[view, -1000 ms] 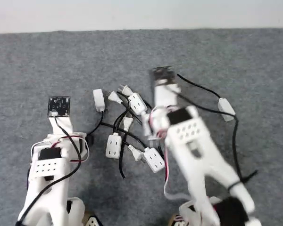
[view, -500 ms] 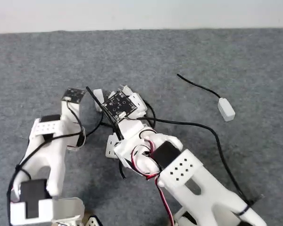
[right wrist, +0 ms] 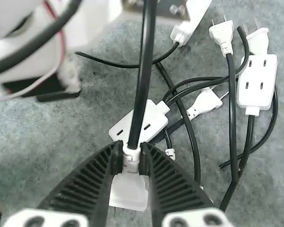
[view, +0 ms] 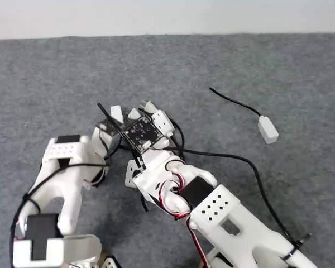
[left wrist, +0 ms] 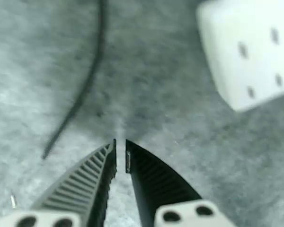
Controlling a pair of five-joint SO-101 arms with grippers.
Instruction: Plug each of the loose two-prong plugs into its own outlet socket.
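Observation:
My right gripper [right wrist: 129, 158] is shut on a white two-prong plug [right wrist: 128, 189], whose black cord [right wrist: 144, 71] runs up out of the jaws. It hangs just above a white outlet block [right wrist: 146, 116]. A second outlet block [right wrist: 256, 85] and loose white plugs [right wrist: 221, 33] [right wrist: 206, 101] lie beyond among tangled black cords. My left gripper [left wrist: 120, 152] is shut and empty, low over the grey carpet, with a white outlet block [left wrist: 248, 52] close ahead of it. In the high view both arms [view: 67, 167] [view: 212, 206] lean over the cluster of outlets [view: 163, 121].
A separate white plug block [view: 267, 129] with a thin black cord lies apart on the right of the carpet [view: 56, 78]. A black cord [view: 257, 173] trails from the cluster back along the right arm. The two wrists are very close together.
The right arm swung left over the outlet cluster, dragging a black cord with it. The left arm turned its wrist and came a little lower at the cluster's left side.

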